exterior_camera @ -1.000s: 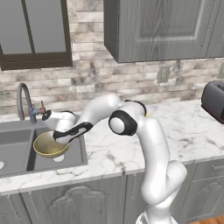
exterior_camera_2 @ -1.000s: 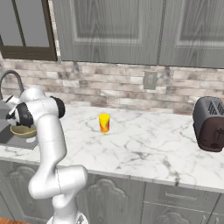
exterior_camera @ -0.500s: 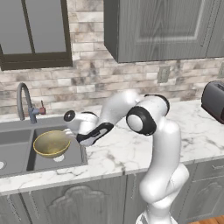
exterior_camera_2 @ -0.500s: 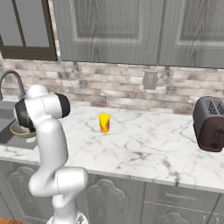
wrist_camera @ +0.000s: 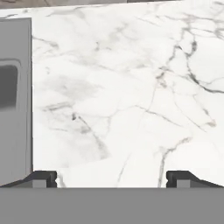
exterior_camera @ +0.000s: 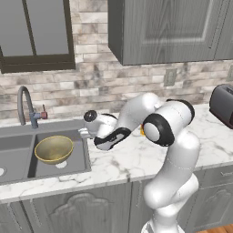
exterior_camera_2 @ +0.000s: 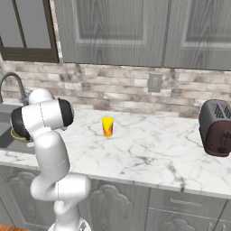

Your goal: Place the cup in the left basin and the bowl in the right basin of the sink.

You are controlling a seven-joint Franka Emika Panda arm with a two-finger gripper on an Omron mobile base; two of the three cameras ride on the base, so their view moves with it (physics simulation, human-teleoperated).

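Standing upright on the counter (exterior_camera_2: pixel 149 149), the cup (exterior_camera_2: pixel 107 127).

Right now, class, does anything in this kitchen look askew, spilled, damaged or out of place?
Nothing stands out. The bowl sits upright in the right basin, and the cup stands upright on the counter, with no spill around either. The gripper is open and empty above bare marble.

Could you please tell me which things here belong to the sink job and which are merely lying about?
Job: bowl in the right basin; left basin; cup on the counter; open gripper.
Lying about: toaster, faucet, wall outlet.
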